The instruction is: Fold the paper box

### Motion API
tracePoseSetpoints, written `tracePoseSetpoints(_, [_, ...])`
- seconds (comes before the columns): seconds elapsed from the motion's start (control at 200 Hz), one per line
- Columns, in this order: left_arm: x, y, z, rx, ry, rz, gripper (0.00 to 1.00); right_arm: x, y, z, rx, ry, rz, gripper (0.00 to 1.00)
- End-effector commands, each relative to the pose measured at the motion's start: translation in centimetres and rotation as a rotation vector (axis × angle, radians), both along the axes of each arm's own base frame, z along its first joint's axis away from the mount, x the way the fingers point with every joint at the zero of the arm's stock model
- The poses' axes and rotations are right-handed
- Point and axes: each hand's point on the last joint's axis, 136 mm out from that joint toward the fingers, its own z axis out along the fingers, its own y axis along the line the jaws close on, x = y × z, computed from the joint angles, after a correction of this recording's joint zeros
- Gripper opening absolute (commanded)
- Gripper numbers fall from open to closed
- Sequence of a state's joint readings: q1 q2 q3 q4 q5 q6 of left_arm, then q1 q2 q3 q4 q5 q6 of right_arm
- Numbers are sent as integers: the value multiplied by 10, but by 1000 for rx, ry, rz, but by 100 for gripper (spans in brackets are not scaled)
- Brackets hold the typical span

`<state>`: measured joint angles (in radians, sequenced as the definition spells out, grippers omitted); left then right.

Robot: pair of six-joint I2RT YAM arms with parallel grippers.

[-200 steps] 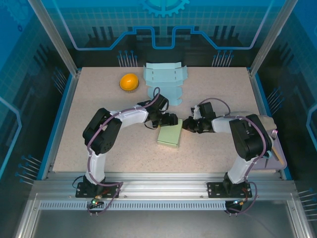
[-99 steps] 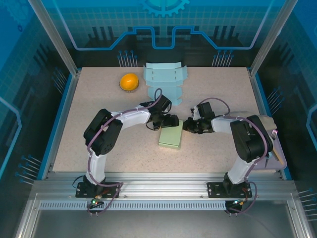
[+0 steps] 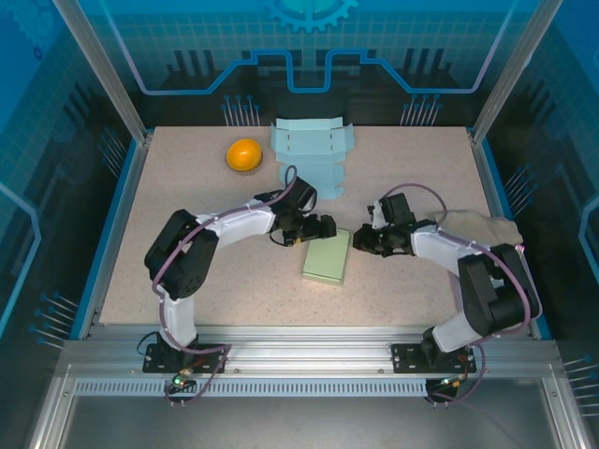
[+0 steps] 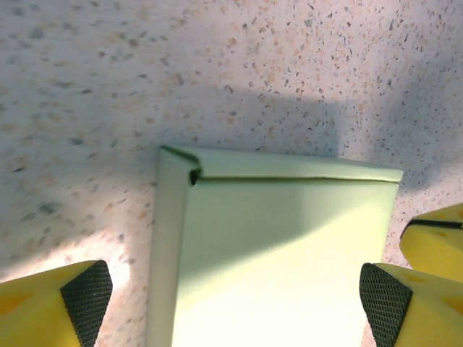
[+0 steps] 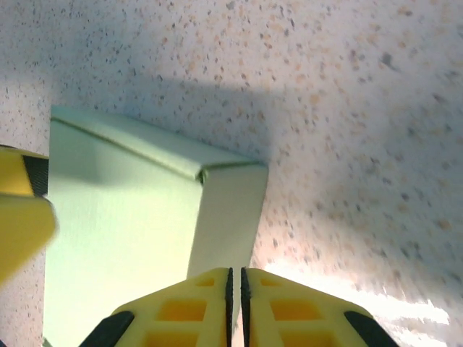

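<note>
One pale-green paper box [image 3: 328, 256], folded flat, matte, crisp creases, lies mid-worktop [image 3: 262, 281] betw. both hands. L hand [image 4: 235, 300] released, pads [image 4: 87, 289] wide apart astride box end. R hand [image 5: 235, 289] clenched, tips over box's side flap; pinch on paper: can't tell. Speckled worktop open around box; blue card sheet [image 3: 312, 150] and orange round obj [image 3: 243, 154] well apart at back.
</note>
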<state>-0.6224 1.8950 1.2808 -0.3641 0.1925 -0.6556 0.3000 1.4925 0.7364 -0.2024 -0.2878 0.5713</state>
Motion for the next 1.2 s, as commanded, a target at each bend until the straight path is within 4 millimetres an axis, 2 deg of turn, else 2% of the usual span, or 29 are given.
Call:
tracePoseSetpoints(0.0, [-14, 6, 14, -43, -2, 11, 93, -34, -12, -11, -37, 83, 7, 14])
tracePoseSetpoints(0.165, [-49, 6, 6, -64, 23, -14, 92, -67, 0, -13, 41, 116, 17, 14])
tracePoseSetpoints(0.295, [-71, 8, 0, -63, 38, -23, 92, -84, 9, -15, 76, 122, 4, 14])
tracePoseSetpoints(0.555, [-87, 1, -8, -75, 48, -24, 91, -106, 23, -29, 83, 152, 27, 14])
tracePoseSetpoints(0.685, [-92, -3, -9, -69, 46, -30, 91, -106, 33, -30, 90, 133, 45, 14])
tracePoseSetpoints(0.87, [-96, -8, -14, -61, 58, -34, 91, -96, 41, -31, 119, 97, 42, 14])
tracePoseSetpoints(1.03, [-101, -14, -18, -62, 70, -35, 91, -91, 56, -29, 203, 90, 60, 14])
tracePoseSetpoints(1.14, [-107, -23, -20, -83, 85, -36, 91, -89, 71, -17, 294, 65, 87, 14])
tracePoseSetpoints(1.195, [-109, -30, -20, -110, 93, -36, 91, -84, 84, 1, 366, 11, 117, 13])
